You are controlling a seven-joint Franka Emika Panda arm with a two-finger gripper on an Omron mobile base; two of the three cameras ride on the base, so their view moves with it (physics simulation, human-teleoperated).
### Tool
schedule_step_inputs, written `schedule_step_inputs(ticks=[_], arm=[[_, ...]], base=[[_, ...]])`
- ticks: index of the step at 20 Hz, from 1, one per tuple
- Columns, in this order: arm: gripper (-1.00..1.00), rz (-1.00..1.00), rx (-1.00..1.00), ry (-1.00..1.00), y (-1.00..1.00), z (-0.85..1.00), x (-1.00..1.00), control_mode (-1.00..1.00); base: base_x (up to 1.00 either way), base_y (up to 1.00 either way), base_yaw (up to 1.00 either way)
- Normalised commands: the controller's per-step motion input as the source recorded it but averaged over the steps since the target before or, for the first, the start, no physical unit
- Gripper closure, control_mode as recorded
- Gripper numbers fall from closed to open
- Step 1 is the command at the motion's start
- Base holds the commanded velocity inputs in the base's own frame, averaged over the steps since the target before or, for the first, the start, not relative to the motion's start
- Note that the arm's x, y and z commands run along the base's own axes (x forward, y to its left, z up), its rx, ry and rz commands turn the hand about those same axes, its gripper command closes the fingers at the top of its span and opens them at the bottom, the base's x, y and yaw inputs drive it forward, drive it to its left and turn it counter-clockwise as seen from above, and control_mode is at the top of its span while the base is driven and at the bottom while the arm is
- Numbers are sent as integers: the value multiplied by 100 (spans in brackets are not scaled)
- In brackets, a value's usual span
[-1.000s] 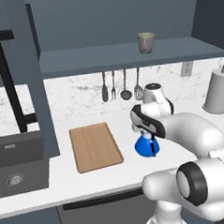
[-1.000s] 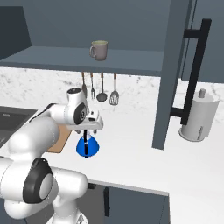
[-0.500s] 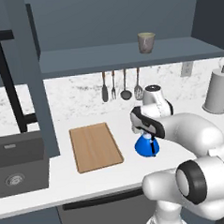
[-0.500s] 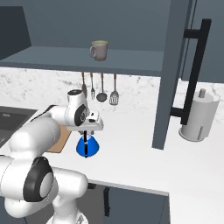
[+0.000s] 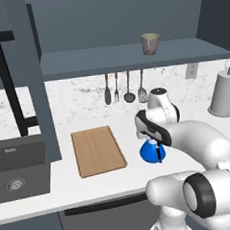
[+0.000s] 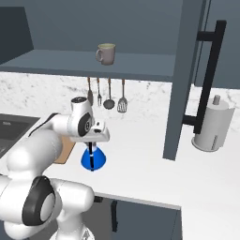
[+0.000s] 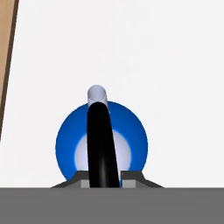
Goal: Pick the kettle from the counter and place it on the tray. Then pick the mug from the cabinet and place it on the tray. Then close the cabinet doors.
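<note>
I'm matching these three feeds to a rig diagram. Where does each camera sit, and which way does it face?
Left base view: behind the arm's left, facing the counter; arm at lower right.
Right base view: behind its right; arm at lower left.
Hand view: on the hand, looking down the tool at the kettle.
All three share the kettle and the tray.
</note>
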Motion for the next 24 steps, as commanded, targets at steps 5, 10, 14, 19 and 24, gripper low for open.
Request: schedule_step_inputs(ticks=[5, 10, 14, 19, 24], arm=[[100, 14, 16, -5, 0, 10, -28, -100], [100, 24, 5, -29, 29, 30, -34, -100], [100, 15, -4, -29, 51, 42, -12, -100], [100, 10, -4, -3, 66, 43, 0, -100], [100, 2, -9, 6, 68, 49, 13, -100]], base=[[0, 0, 0], [0, 0, 0], [0, 0, 0], [0, 0, 0], [0, 0, 0]])
